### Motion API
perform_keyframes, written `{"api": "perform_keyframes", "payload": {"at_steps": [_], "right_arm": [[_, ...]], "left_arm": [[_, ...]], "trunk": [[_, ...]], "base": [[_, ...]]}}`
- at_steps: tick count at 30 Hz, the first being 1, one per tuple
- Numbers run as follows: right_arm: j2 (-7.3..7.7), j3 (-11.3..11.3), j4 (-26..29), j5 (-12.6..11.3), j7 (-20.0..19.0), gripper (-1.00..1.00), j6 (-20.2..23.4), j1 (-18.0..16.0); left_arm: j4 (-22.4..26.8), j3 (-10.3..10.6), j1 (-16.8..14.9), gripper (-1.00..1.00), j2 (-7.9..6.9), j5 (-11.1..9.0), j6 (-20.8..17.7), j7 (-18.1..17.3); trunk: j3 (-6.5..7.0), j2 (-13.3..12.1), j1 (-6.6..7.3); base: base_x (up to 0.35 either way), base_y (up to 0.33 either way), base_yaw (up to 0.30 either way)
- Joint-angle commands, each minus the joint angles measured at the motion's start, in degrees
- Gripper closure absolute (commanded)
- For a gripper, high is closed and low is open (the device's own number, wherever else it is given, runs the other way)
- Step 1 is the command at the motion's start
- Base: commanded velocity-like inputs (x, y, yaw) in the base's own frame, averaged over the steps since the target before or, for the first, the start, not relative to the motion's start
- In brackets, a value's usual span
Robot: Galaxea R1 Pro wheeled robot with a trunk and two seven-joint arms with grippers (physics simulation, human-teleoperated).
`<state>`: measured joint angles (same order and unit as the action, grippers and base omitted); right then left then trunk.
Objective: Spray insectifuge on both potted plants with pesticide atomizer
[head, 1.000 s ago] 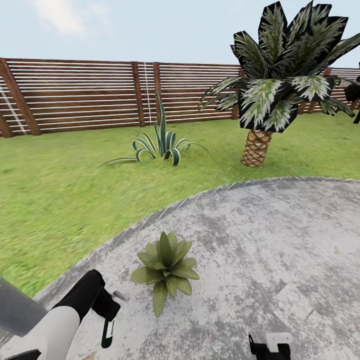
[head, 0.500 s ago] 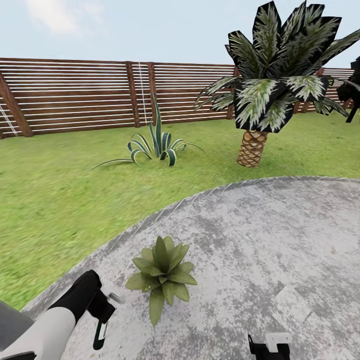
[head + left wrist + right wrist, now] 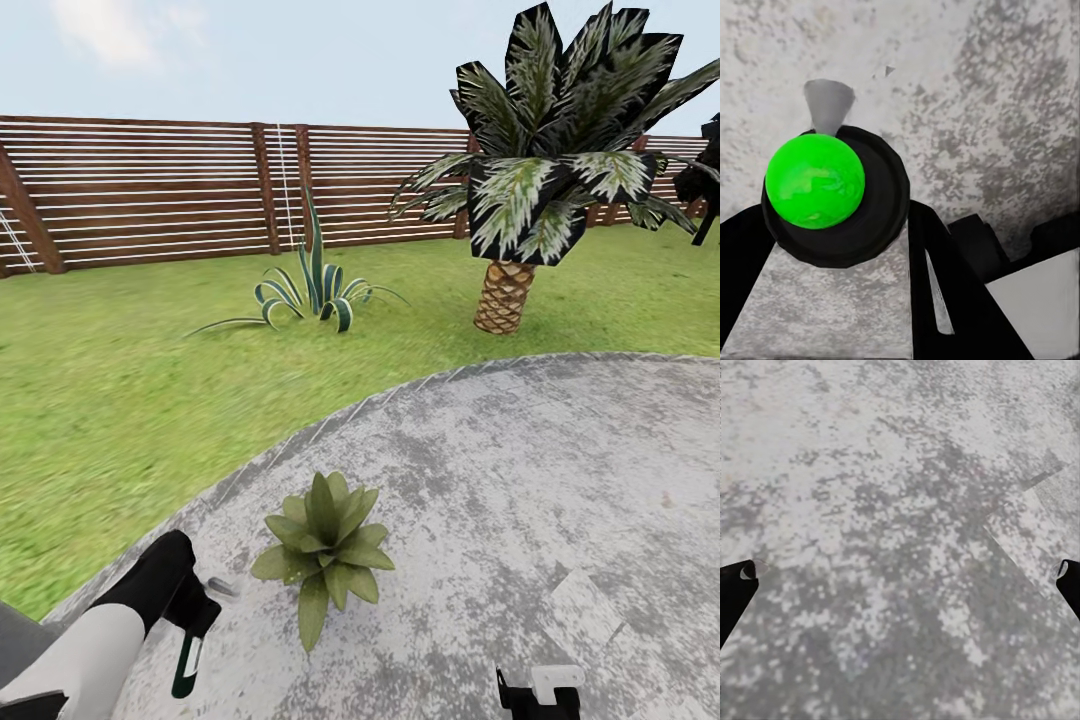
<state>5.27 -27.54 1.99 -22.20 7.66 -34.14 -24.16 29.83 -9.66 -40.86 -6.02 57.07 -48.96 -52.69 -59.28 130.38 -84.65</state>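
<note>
The pesticide atomizer (image 3: 825, 195) sits clamped between the left gripper's (image 3: 190, 640) dark fingers (image 3: 945, 285), its green-capped black body seen end-on in the left wrist view with a grey nozzle beyond, low at the robot's left just beside one potted plant (image 3: 325, 545) on the patio (image 3: 520, 470). The nozzle appears to point toward the leaves, so spray may well land on the rosette (only one rosette is visible here). The left arm is bent low, forearm reaching forward toward the plant. The right gripper (image 3: 540, 692) hangs over bare paving with its fingertips (image 3: 735, 585) wide apart, grasping nothing.
</note>
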Motion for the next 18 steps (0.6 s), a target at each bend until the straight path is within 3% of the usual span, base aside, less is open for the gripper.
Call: {"api": "perform_keyframes", "payload": {"at_steps": [1, 4, 13, 18], "right_arm": [[0.01, -0.50, 0.03, -0.21, 0.34, -1.00, -0.05, -0.01], [0.01, -0.50, 0.03, -0.21, 0.34, -1.00, -0.05, -0.01], [0.01, -0.51, 0.03, -0.14, 0.34, -1.00, -0.05, -0.01], [0.01, -0.51, 0.03, -0.13, 0.34, -1.00, -0.05, -0.01]], "left_arm": [[0.07, -0.23, -1.20, 1.00, 0.06, 0.60, -0.94, -0.56], [-0.37, -0.09, -2.07, 1.00, 0.32, 0.59, -1.30, -0.57], [-1.13, 1.27, -0.42, 1.00, 0.73, 0.33, -0.57, -0.49], [-1.14, 1.31, 0.06, 1.00, 0.72, 0.25, -0.63, -0.49]], "trunk": [[-0.06, 0.02, 0.01], [-0.06, 0.02, 0.01], [-0.06, 0.02, 0.01], [-0.06, 0.02, 0.01]], "base": [[0.000, 0.000, 0.000], [0.000, 0.000, 0.000], [0.000, 0.000, 0.000], [0.181, 0.050, 0.000]]}}
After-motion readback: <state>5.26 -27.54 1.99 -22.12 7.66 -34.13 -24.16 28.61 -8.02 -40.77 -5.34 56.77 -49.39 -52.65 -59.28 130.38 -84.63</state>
